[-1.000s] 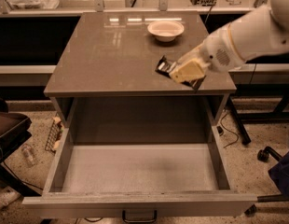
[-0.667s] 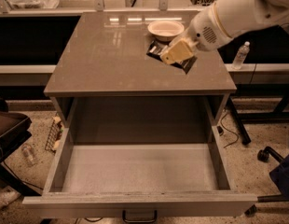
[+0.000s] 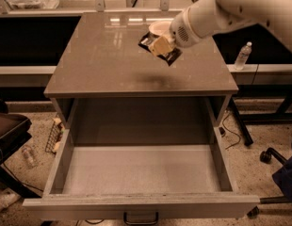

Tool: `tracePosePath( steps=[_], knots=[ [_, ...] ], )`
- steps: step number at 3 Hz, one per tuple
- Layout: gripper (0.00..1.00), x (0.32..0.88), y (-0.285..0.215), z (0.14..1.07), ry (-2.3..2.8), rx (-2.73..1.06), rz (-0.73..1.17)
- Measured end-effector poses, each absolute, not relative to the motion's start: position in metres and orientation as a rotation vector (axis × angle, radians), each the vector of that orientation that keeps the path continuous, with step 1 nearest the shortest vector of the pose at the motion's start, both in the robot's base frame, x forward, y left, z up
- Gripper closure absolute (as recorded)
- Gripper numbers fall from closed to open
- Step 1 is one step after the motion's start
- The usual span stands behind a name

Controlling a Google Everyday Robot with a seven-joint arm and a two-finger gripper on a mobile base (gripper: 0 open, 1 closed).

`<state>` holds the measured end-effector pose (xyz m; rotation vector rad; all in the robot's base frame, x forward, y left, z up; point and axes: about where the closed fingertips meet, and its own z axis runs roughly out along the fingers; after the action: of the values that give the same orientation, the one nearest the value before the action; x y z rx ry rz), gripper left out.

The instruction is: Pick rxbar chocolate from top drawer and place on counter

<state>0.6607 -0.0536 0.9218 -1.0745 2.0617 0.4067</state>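
My gripper (image 3: 160, 46) is shut on the rxbar chocolate (image 3: 170, 56), a flat black-wrapped bar, and holds it above the middle-right of the counter (image 3: 103, 55). The bar's dark shadow lies on the counter below it. The white arm reaches in from the upper right. The top drawer (image 3: 141, 171) stands pulled fully open below the counter, its flat floor bare, with a dark handle (image 3: 141, 217) on its front.
A small white bowl (image 3: 159, 28) sits near the counter's far edge, partly behind the gripper. A water bottle (image 3: 242, 56) stands on a ledge at the right. A chair base and cables lie at the right, a dark chair at the left.
The gripper has carried the bar back and to the left, from the counter's right edge to over its middle-right, near the bowl.
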Motion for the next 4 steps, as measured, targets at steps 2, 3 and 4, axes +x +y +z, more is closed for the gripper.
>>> tracePosePath(
  steps=[2,3,4],
  knots=[
    [0.74,0.6836,-0.0749,0.8886,2.115,-0.936,0.374],
    [0.51,0.6837,-0.0734,0.8879,2.115,-0.938,0.375],
    [0.20,0.6834,-0.0708,0.8868,2.115,-0.942,0.378]
  ],
)
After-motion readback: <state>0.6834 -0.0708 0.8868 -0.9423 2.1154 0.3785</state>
